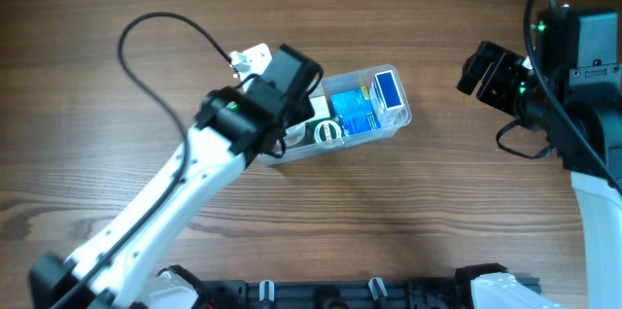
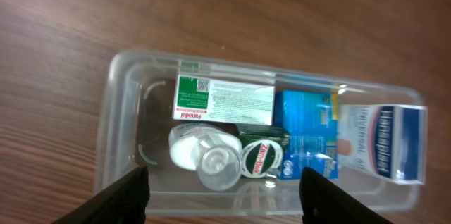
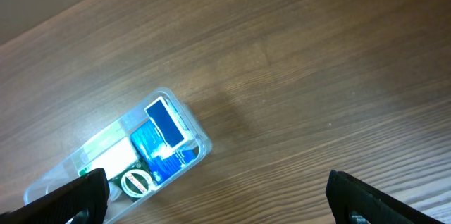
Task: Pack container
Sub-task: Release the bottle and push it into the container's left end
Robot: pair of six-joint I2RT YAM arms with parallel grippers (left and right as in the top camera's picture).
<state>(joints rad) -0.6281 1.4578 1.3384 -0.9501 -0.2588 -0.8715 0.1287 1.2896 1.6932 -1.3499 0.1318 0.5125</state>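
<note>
The container (image 1: 397, 118), a clear shallow tub, lies on the wooden table, angled. The left wrist view looks down into the container (image 2: 113, 129): a white-and-green box (image 2: 222, 101), a small clear bottle (image 2: 208, 155), a round green tin (image 2: 262, 159), a blue box (image 2: 306, 136) and a white-and-blue box (image 2: 384, 143). My left gripper (image 2: 224, 206) hangs over the tub's near wall, part open, with nothing held. My right gripper (image 3: 218, 199) is open and empty, well off to the right of the container (image 3: 203, 143).
The left arm (image 1: 194, 183) runs diagonally from the front left and hides the tub's left end in the overhead view. The right arm (image 1: 573, 56) stands at the far right edge. A black cable (image 1: 146, 66) loops over the table behind the left arm.
</note>
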